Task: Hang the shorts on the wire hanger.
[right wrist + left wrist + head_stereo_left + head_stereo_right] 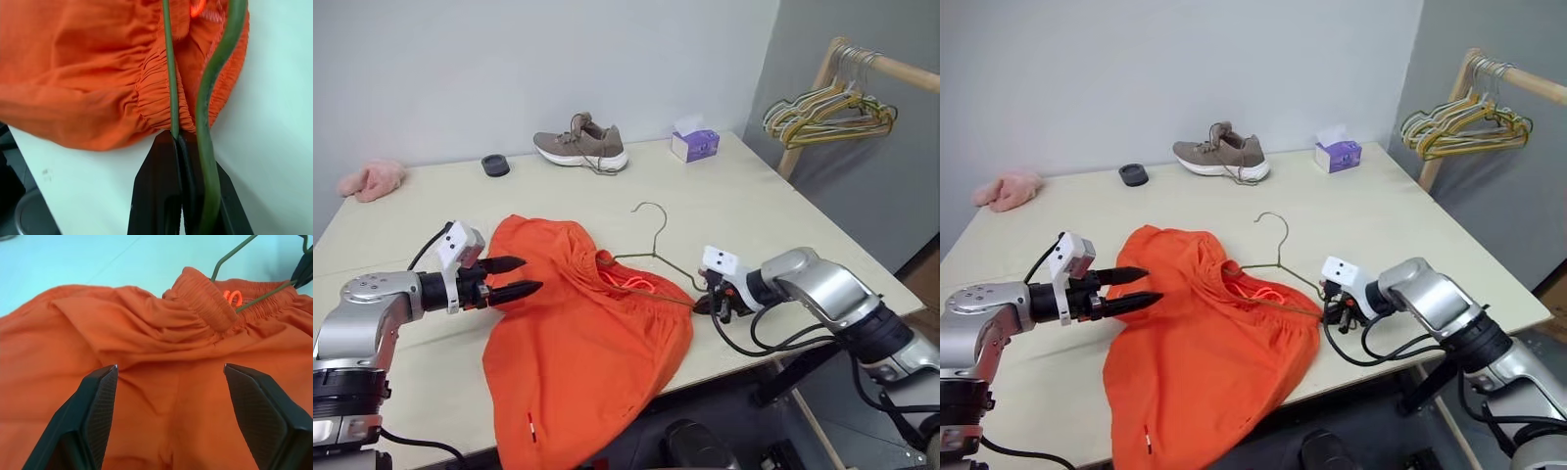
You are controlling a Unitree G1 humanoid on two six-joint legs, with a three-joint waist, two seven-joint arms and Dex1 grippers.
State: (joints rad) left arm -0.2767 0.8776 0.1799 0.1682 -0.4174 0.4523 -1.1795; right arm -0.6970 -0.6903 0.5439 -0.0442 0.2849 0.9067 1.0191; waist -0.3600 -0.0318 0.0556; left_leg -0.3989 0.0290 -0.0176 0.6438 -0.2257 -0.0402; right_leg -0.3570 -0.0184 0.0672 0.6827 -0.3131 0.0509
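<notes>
Orange shorts [1205, 343] lie spread on a pale table [1381, 211], one leg hanging over the near edge. A thin green wire hanger [1278, 264] rests with its lower part inside the waistband, hook pointing toward the wall. The right gripper [1329, 311] pinches the hanger's corner just beside the waistband. The left gripper [1141, 287] hovers with fingers apart at the shorts' left edge.

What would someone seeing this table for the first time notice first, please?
The bright orange shorts dominate, spread across the near edge of the pale table and spilling over it. The right hand is shut on the wire hanger, whose lower wire runs into the waistband, while the left hand hovers open at the shorts' left side. A grey sneaker sits by the wall.
</notes>
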